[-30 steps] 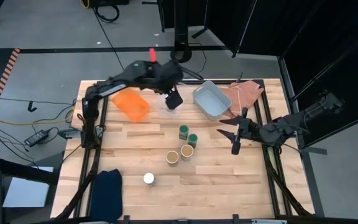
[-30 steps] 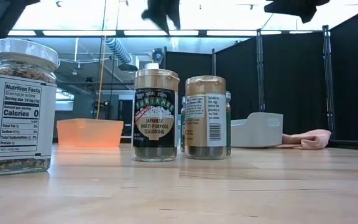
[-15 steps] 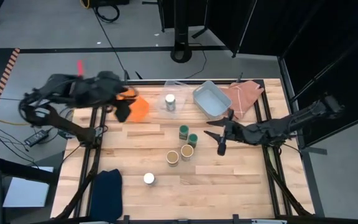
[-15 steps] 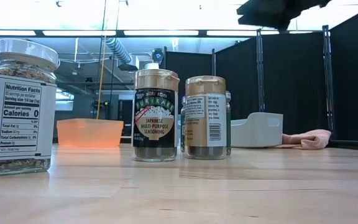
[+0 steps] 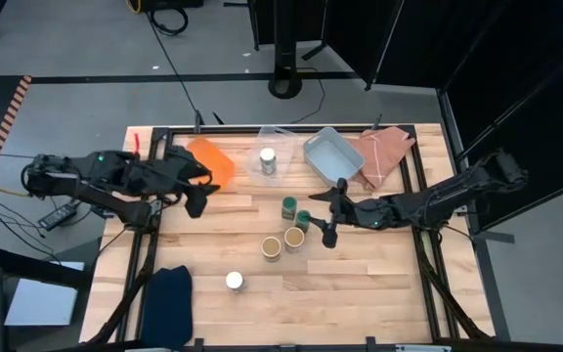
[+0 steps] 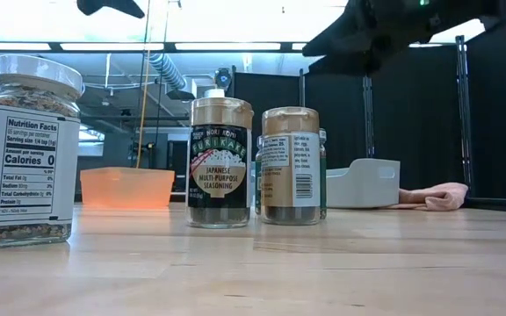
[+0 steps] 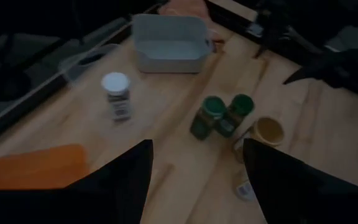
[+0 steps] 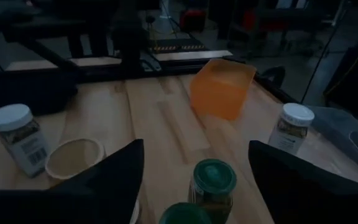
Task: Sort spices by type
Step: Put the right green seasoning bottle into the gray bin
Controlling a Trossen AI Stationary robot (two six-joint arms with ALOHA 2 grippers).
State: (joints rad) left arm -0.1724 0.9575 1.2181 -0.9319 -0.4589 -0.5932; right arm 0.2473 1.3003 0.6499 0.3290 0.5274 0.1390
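Observation:
Two green-lidded spice jars stand side by side at mid-table, with two tan-topped jars just nearer. One white-lidded jar stands in the clear tray at the far edge, and another stands near the front. My right gripper hovers open just right of the green-lidded jars, well above the table. My left gripper hangs open and empty at the table's left, near the orange tray.
A grey-blue tray and a pink cloth lie at the far right. A dark blue cloth lies at the near left corner. Bare wood stretches along the near right.
My left gripper has swung from over the clear tray toward the table's left edge and slightly nearer; the white-lidded jar now stands by itself in that tray. My right gripper has reached toward the table's left, up to the green-lidded jars.

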